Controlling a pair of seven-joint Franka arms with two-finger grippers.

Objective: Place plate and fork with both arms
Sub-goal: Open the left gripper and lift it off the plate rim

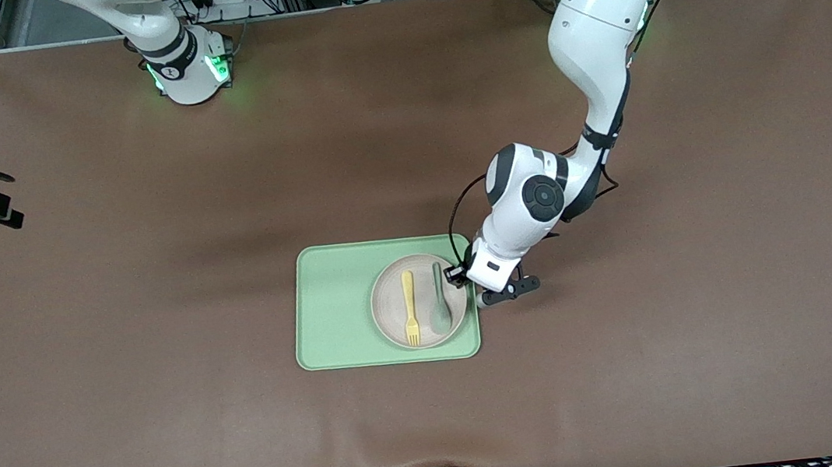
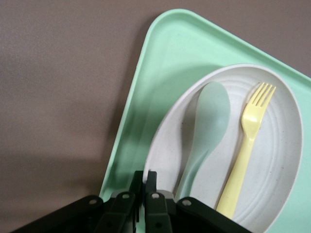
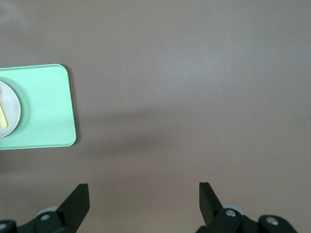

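At the bench's middle, a light-green tray (image 1: 338,309) holds the plate (image 1: 394,318), set against the tray end toward the left arm. On the plate lie the fork (image 1: 410,306) and a grey-green spoon (image 1: 440,311), parallel and just apart, tines and bowl toward the front camera; the spoon lies on the side nearer the left arm. Left tool (image 2: 144,187): clenched, fingers clamped on the plate's rim, down on the edge toward the left arm's end of the bench, beside the spoon's handle; the wrist view shows the fingertips just where rim meets tray, a position that suggests the rim is gripped. Right tool (image 3: 144,200): released, fingers spread wide, held high over bare bench, the tray at the margin of its view; this arm is moving. Open room: brown bench (image 1: 122,337) lies bare on all sides of the tray, so a lift-out has free passage; the raised tray edge (image 2: 127,131) close under the plate rim leaves little finger clearance.
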